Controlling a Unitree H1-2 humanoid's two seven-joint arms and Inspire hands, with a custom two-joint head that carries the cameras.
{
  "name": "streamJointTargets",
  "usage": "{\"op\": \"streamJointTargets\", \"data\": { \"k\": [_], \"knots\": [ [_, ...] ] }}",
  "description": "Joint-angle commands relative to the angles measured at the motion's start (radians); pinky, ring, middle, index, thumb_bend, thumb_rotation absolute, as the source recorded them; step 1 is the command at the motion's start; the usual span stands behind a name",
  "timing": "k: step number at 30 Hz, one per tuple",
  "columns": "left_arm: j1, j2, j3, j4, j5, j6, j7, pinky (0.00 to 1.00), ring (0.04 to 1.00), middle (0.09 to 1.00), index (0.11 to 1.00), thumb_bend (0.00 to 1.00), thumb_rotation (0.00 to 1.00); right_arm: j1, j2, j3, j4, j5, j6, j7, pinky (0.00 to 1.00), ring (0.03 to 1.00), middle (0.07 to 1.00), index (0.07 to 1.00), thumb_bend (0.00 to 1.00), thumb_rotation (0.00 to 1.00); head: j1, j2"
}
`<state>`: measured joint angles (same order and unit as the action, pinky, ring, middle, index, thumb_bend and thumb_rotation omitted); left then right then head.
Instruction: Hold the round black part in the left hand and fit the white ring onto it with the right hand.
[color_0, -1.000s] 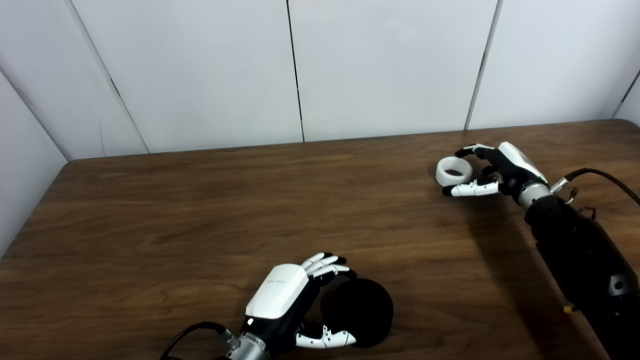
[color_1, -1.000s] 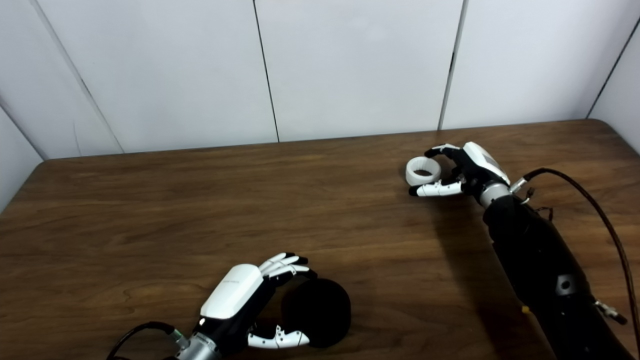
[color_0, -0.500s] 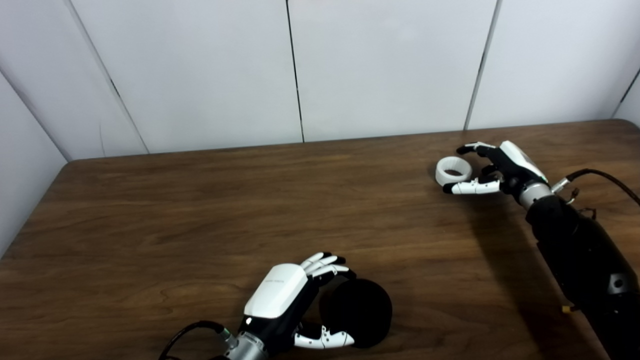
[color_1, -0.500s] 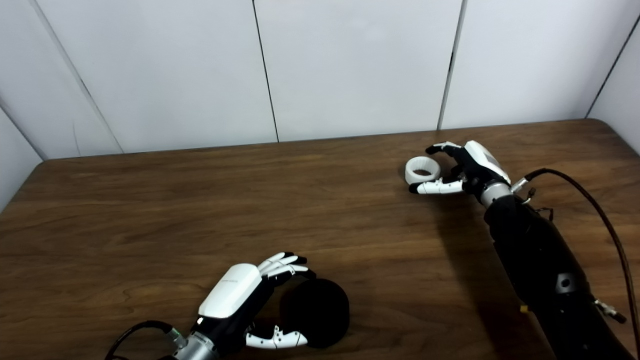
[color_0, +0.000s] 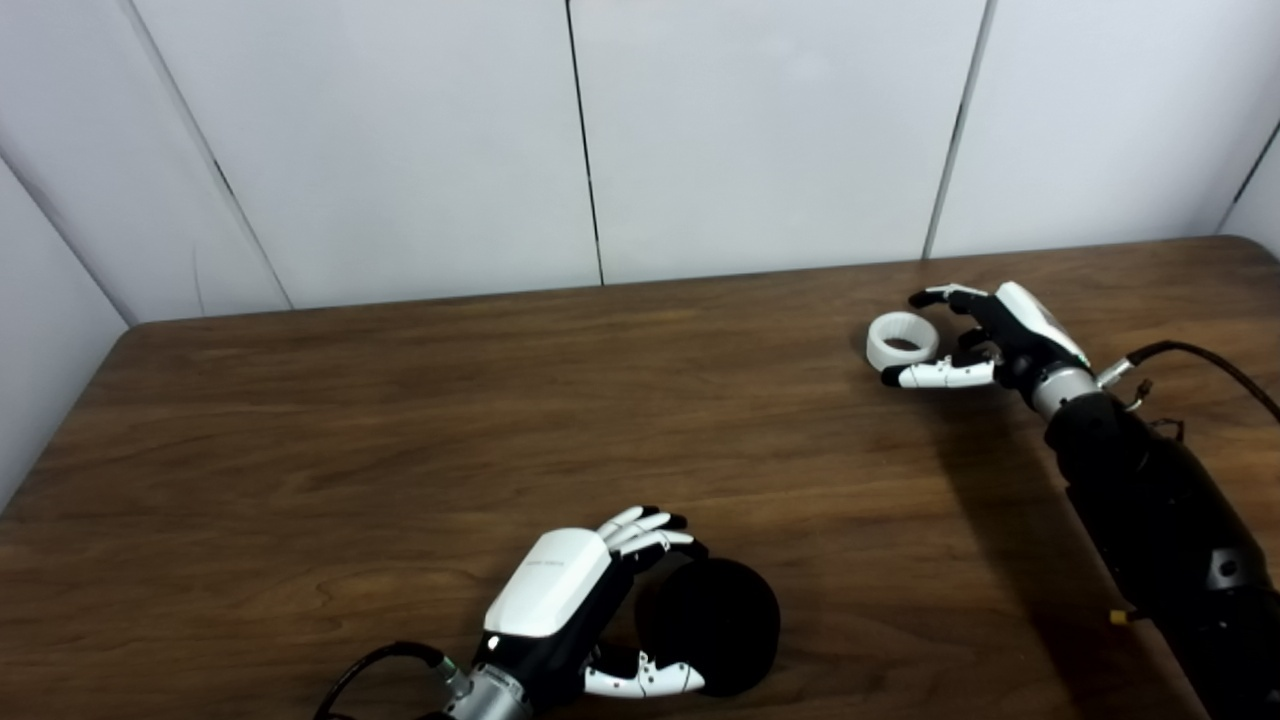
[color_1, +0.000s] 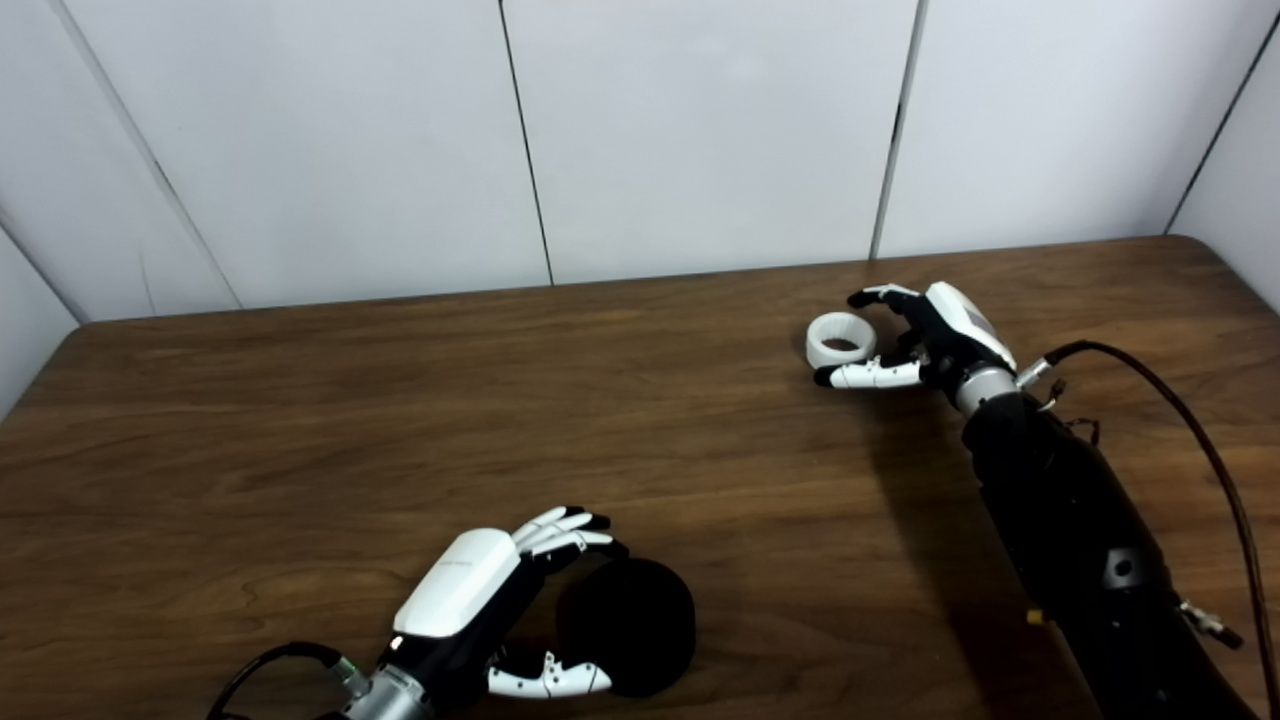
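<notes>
- A brown wooden table (color_0: 400, 400) stands before white wall panels.
- Lower centre: the left hand (color_0: 590, 620), fingers apart, cups the round black part (color_0: 715, 625), which rests on the table.
- Upper right: the right hand (color_0: 985, 340), fingers spread, brackets the white ring (color_0: 902, 340) without clamping it.

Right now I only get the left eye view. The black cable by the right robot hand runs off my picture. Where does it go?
Observer: In the right eye view the cable arcs over the table and leaves the picture at the bottom right corner.
Operator: Is anything stuck on that arm lower down?
Observer: Yes, a small silver fitting juts from the forearm, outside your view.
</notes>
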<state>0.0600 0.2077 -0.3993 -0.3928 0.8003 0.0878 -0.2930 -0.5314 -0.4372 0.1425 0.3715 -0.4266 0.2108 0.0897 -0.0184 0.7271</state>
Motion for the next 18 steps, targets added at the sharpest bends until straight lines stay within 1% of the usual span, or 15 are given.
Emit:
{"op": "streamJointTargets", "data": {
  "k": [1, 8, 14, 16, 18],
  "knots": [
    [0.017, 0.034, 0.001, 0.005, 0.025, 0.013, -0.033, 0.79, 0.938, 0.898, 0.75, 0.9, 0.43, -0.036, -0.008, -0.005, 0.015, -0.002, -0.007, -0.009, 0.81, 0.923, 0.927, 0.814, 0.84, 0.36, -0.001, 0.0],
    [0.016, 0.034, -0.002, -0.003, 0.029, 0.019, -0.041, 0.79, 0.937, 0.899, 0.751, 0.9, 0.43, -0.037, -0.009, 0.005, 0.036, -0.011, -0.009, -0.02, 0.79, 0.926, 0.93, 0.813, 0.84, 0.36, -0.003, 0.003],
    [0.016, 0.031, -0.003, -0.01, 0.025, 0.024, -0.046, 0.79, 0.937, 0.897, 0.747, 0.9, 0.41, -0.039, 0.001, 0.01, 0.048, -0.031, -0.031, -0.06, 0.77, 0.922, 0.919, 0.796, 0.84, 0.3, -0.005, 0.008],
    [0.015, 0.029, -0.003, -0.013, 0.027, 0.026, -0.049, 0.79, 0.938, 0.897, 0.746, 0.9, 0.42, -0.039, 0.001, 0.019, 0.046, -0.049, -0.036, -0.075, 0.76, 0.92, 0.918, 0.792, 0.83, 0.27, -0.006, 0.009],
    [0.017, 0.028, -0.004, -0.015, 0.028, 0.025, -0.049, 0.79, 0.937, 0.896, 0.746, 0.9, 0.42, -0.041, -0.003, 0.034, 0.045, -0.074, -0.036, -0.082, 0.76, 0.922, 0.919, 0.791, 0.82, 0.27, -0.006, 0.01]
  ]
}}
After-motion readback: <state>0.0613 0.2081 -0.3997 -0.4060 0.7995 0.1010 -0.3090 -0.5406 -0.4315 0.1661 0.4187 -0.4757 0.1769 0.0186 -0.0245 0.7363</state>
